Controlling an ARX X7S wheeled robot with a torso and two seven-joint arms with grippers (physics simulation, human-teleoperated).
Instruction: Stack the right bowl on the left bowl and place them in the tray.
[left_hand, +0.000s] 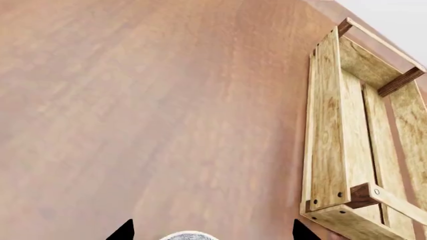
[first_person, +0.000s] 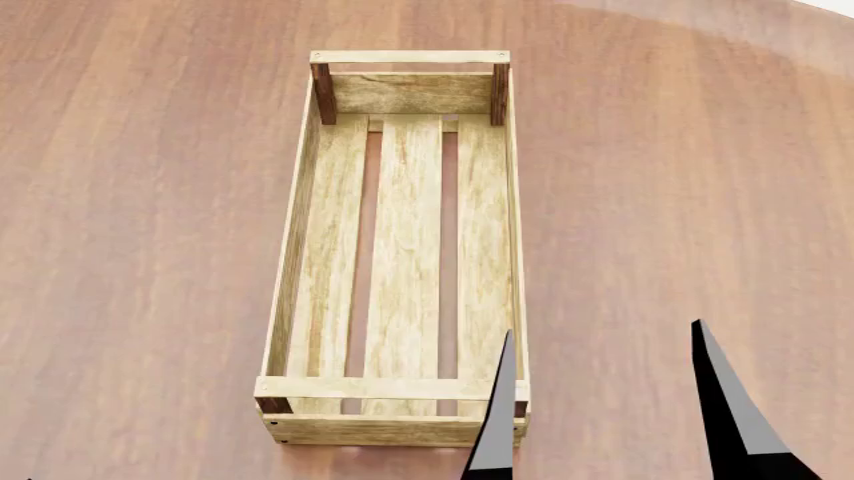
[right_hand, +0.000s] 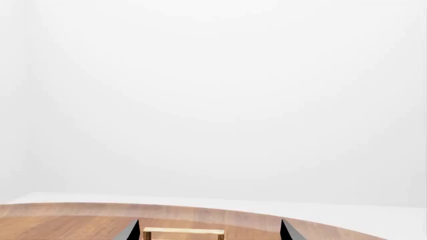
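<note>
Right gripper fingers before tray.

Right gripper: two black, tapering, pointed jaws with grey inner faces

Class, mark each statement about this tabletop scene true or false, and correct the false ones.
1. The tray holds two stacked bowls. False: it holds nothing.
2. The tray floor has three slats. True.
3. The right gripper is shut on a bowl. False: its fingers stand apart with nothing between them.
4. The tray rests on a wooden table. True.
5. A small grey, rounded patch shows between the left gripper's fingertips in the left wrist view. True.
</note>
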